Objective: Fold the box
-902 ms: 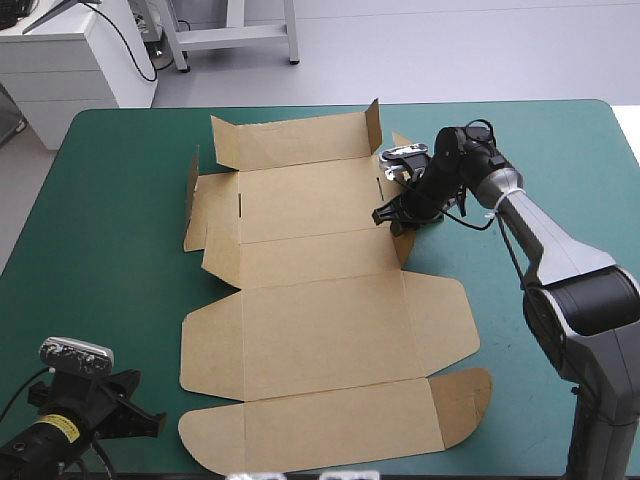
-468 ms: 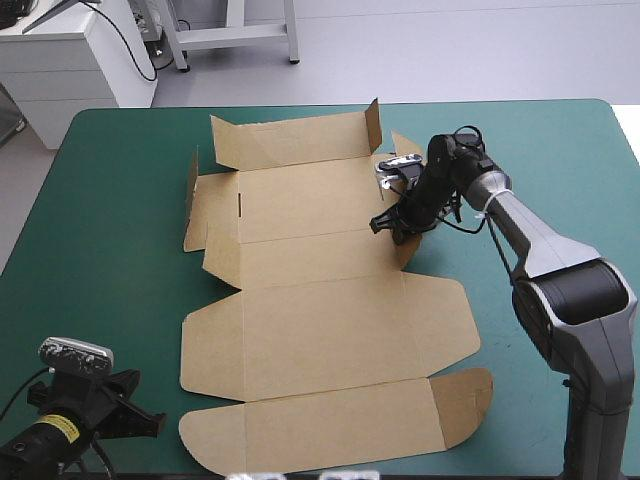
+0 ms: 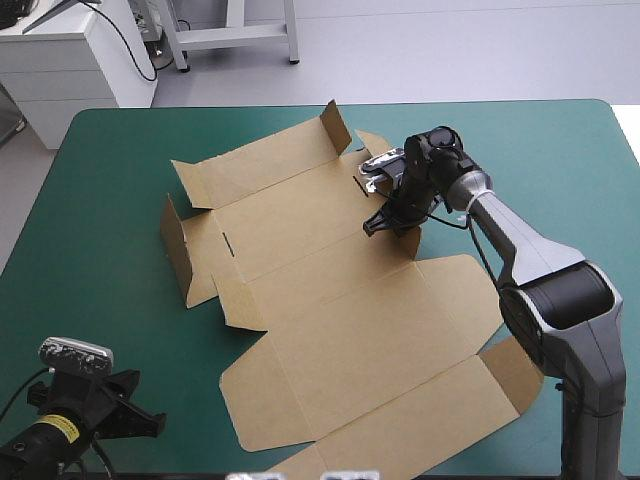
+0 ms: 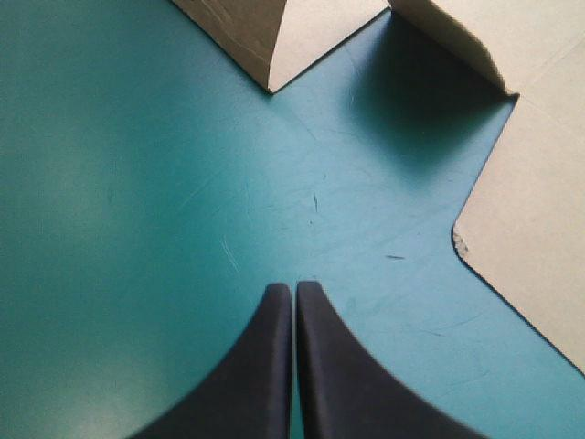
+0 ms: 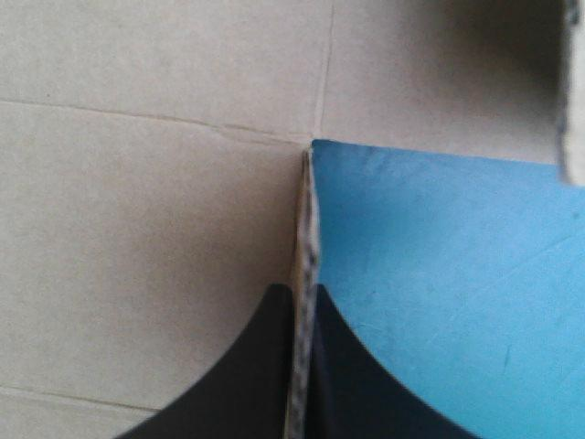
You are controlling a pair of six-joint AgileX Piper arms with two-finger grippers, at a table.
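A: Box condition?
B: The box (image 3: 330, 300), brown, lies mostly flat and askew on the teal-green cover (image 3: 100, 200); far flaps stand up.
A: Fingers?
B: The left gripper (image 4: 294, 291): closed, empty, box ahead, apart. The right gripper (image 5: 304, 294): clamped on box's raised right-side flap.

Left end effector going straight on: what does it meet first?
Bare teal-green cover lies ahead of the left end effector; beyond it, probably a raised flap of the box, though depth is unclear.

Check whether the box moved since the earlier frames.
Yes. The box has turned counterclockwise against the table edges, its near end swinging toward the right edge; the right tool grips its flap.
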